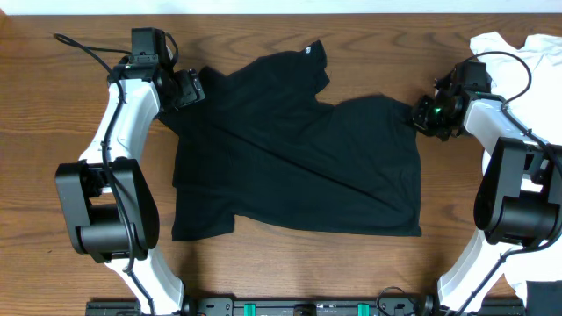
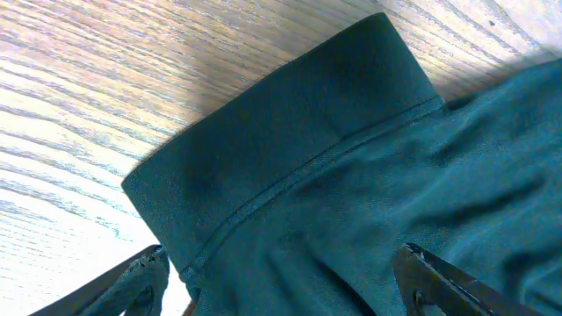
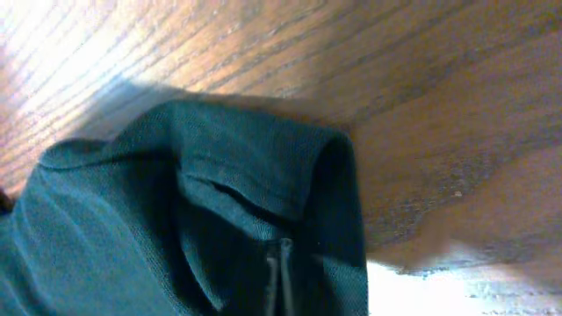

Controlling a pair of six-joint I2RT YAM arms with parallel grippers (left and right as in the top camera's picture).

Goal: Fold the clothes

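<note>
The clothes, a black short-sleeved shirt, lie spread and partly folded over in the middle of the wooden table. My left gripper is at the shirt's upper left sleeve. In the left wrist view it stands open, one finger over bare wood and the other over the fabric, with the sleeve hem just ahead. My right gripper is at the right sleeve's edge. In the right wrist view it is shut, its fingers pressed together in a fold of the sleeve.
A white shirt lies bunched at the table's top right corner, behind the right arm. Another white item shows at the bottom right edge. Bare wood runs along the front of the table.
</note>
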